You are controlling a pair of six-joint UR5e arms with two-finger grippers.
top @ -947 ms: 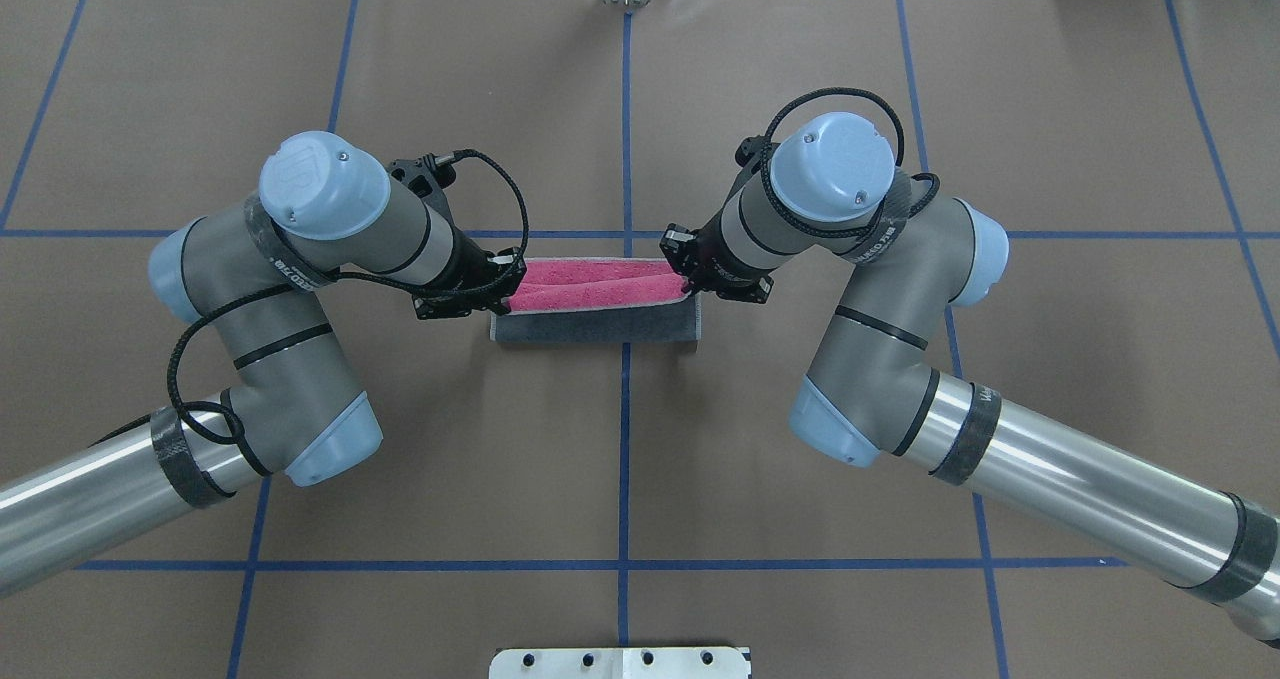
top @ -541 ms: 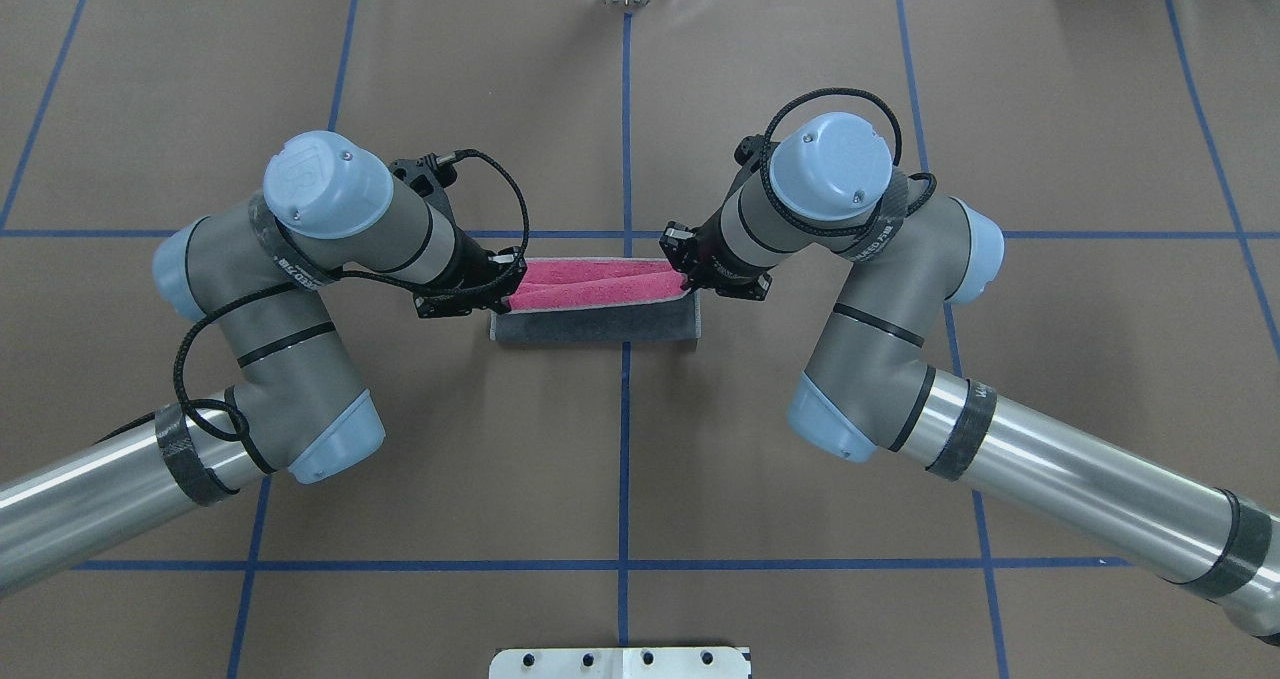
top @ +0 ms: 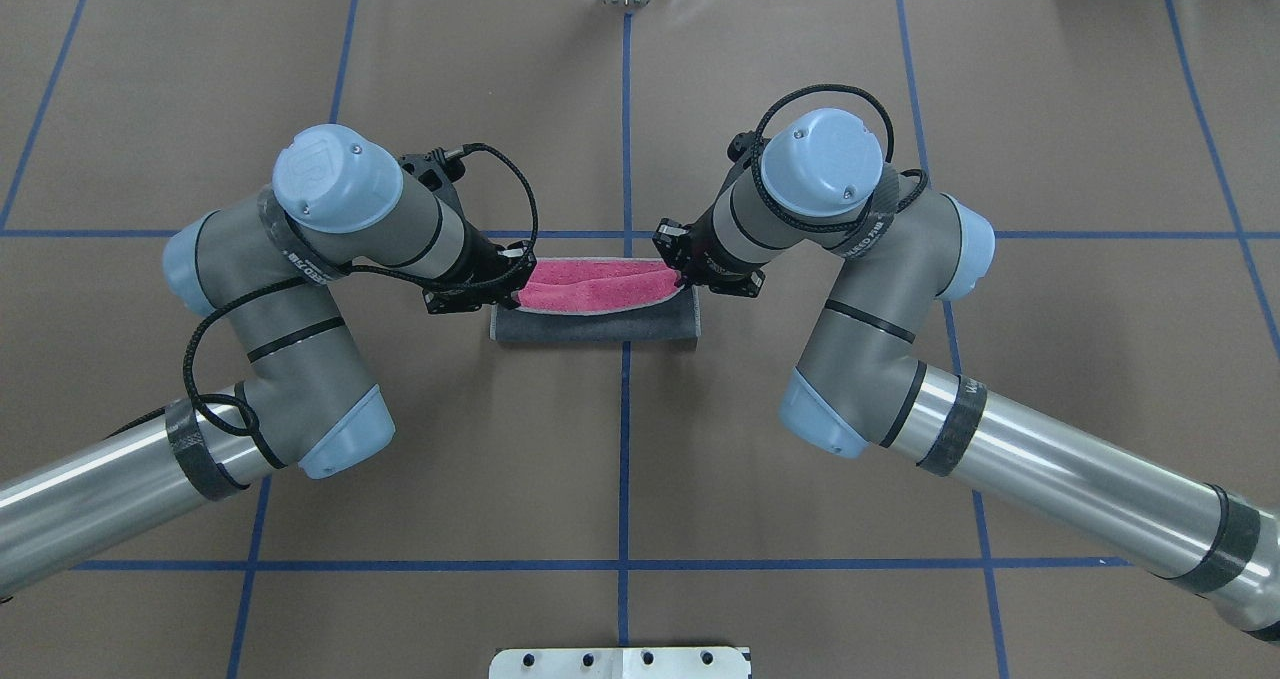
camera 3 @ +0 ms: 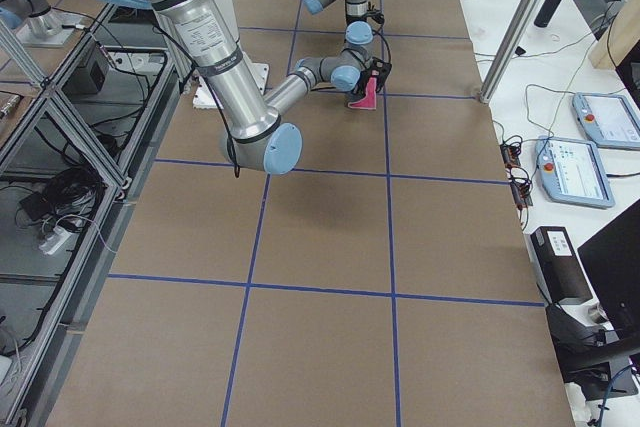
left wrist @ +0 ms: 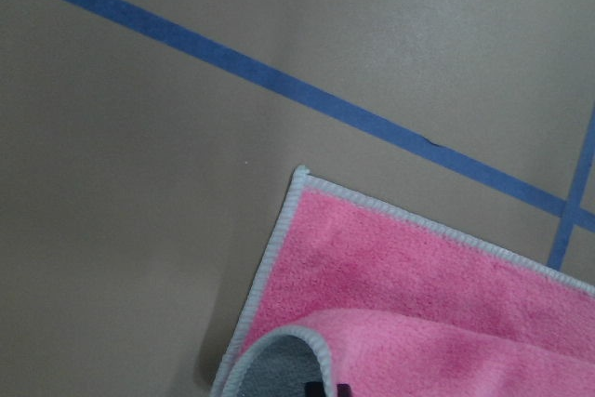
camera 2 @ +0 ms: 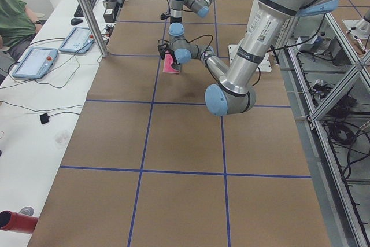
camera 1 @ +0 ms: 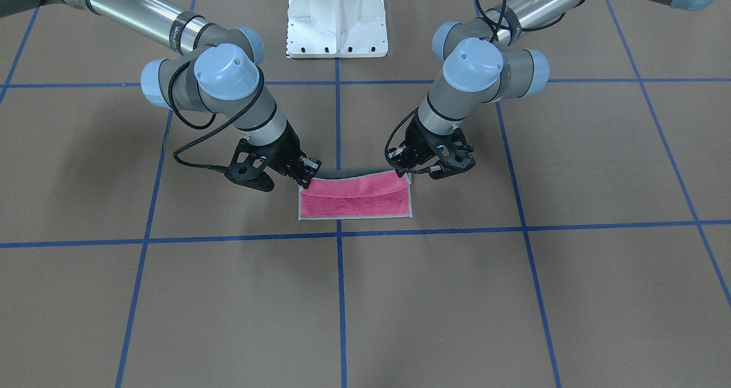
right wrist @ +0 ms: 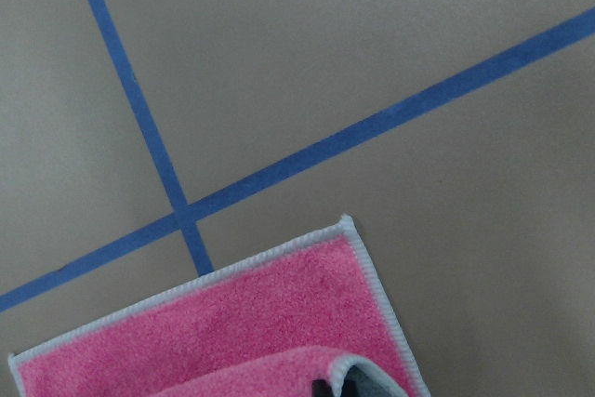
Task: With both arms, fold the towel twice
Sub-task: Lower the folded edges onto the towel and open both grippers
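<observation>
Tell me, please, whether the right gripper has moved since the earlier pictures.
Yes. The right gripper has shifted slightly toward the central blue tape line, its jaws shut on the towel.

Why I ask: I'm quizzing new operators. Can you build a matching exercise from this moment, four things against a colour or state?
Things:
1. left claw
2. towel
3. pedestal
4. tape lines

Matches:
a. white
b. blue
c. pinching a towel corner
d. pink on one face, grey on the other

Pairs: 1-c, 2-d, 3-a, 4-b
</observation>
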